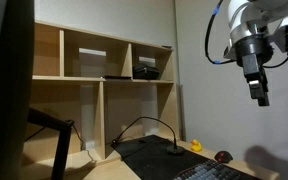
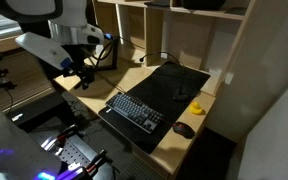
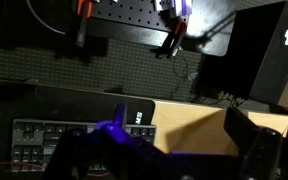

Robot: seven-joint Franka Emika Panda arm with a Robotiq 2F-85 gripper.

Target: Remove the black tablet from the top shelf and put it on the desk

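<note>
One black box (image 1: 147, 70) neighbours the black tablet (image 1: 116, 77).

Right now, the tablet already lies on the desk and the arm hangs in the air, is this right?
No, the tablet lies on the top shelf, in its middle compartment, not on the desk; an exterior view shows it. The arm does hang in the air.

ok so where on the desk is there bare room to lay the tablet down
Best free patch: the bare wood of the desk between the black mat and the desk edge nearest the robot arm. The strip on the mat's far side is crowded by the yellow duck and mouse; the keyboard fills the mat's front end.
</note>
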